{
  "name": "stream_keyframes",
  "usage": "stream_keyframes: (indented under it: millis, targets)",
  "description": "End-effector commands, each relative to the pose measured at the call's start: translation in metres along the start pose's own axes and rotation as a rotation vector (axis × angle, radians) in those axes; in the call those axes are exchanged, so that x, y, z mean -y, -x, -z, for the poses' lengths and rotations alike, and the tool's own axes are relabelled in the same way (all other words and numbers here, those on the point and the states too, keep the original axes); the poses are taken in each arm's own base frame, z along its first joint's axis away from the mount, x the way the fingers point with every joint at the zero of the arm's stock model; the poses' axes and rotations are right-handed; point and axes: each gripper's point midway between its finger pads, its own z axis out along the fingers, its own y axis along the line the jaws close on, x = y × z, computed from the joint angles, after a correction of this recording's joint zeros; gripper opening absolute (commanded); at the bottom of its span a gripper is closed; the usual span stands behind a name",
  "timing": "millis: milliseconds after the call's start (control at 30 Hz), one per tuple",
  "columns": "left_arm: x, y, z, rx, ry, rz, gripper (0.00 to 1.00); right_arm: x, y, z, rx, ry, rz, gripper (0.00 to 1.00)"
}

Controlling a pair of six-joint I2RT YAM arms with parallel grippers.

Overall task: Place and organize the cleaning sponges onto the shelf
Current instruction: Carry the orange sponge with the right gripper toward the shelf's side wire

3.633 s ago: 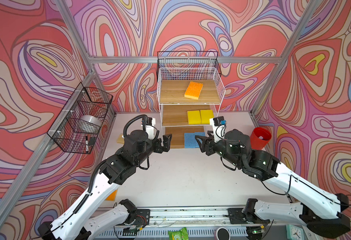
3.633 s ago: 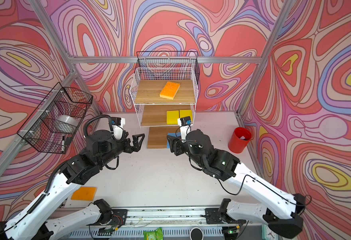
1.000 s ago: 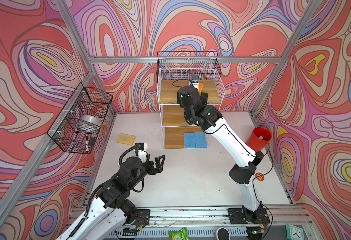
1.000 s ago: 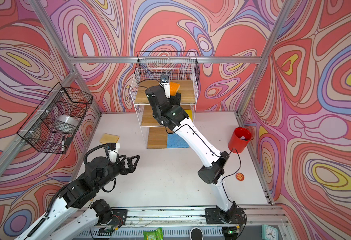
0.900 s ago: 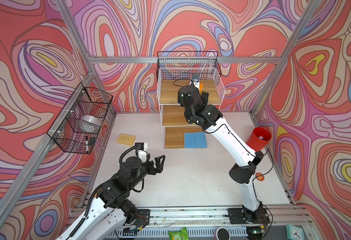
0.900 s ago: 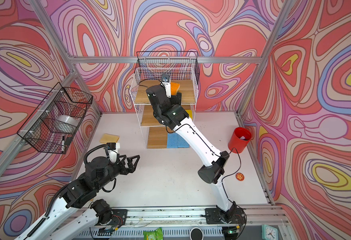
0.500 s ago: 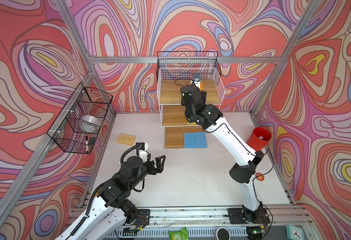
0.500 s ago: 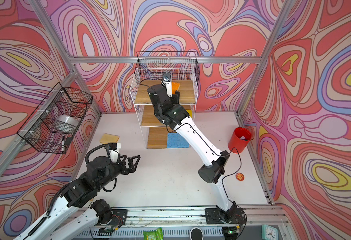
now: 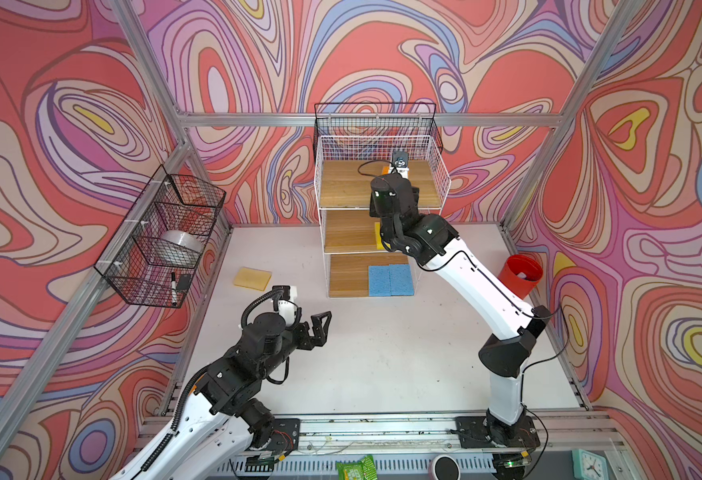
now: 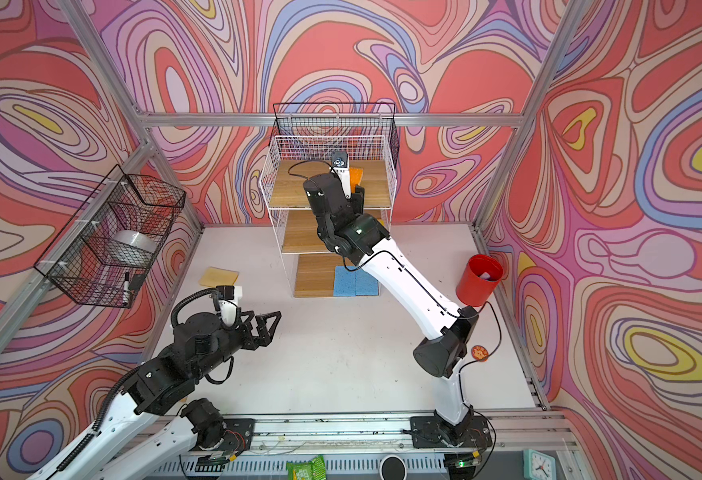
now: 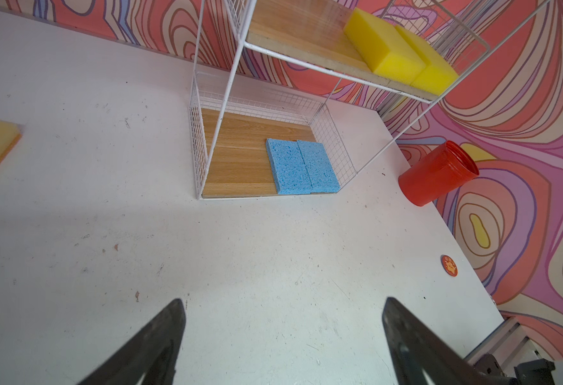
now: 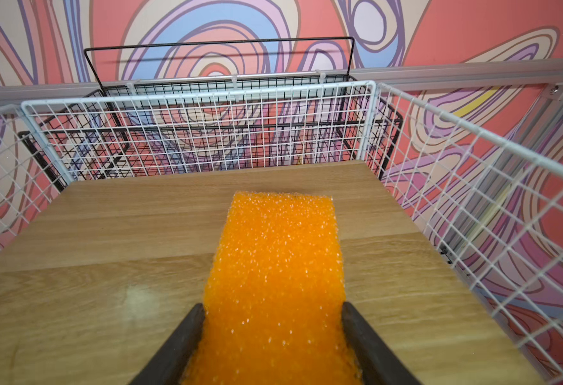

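White wire walls fenced the top board of the shelf (image 12: 107,233), with a black wire basket (image 12: 220,56) hanging behind it. There the right jaws gripped the orange sponge (image 12: 275,253) by its sides. The left jaws stood wide open and empty over the table (image 9: 382,353), near a tan-faced sponge (image 9: 252,278). Blue sponges (image 11: 301,166) lay on the bottom board and yellow sponges (image 11: 396,56) on the middle. In both top views the right arm hid most of the orange and yellow ones.
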Motion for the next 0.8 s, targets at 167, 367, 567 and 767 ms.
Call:
stream_keyframes:
  millis: [167, 367, 567, 767]
  targets:
    - [0.001, -0.001, -0.001, -0.011, -0.004, 0.019, 0.93, 0.017, -0.004, 0.023, -0.057, 0.02, 0.087, 0.64]
    - [0.004, -0.003, -0.006, -0.03, -0.008, 0.028, 0.92, 0.024, -0.007, 0.034, -0.075, 0.049, 0.11, 0.64]
    - [0.006, -0.002, -0.008, -0.033, -0.017, 0.033, 0.91, 0.042, 0.004, 0.046, -0.056, 0.021, 0.125, 0.64]
    - [0.009, 0.0, -0.01, -0.043, -0.018, 0.026, 0.91, 0.053, 0.009, 0.051, -0.043, 0.019, 0.103, 0.64]
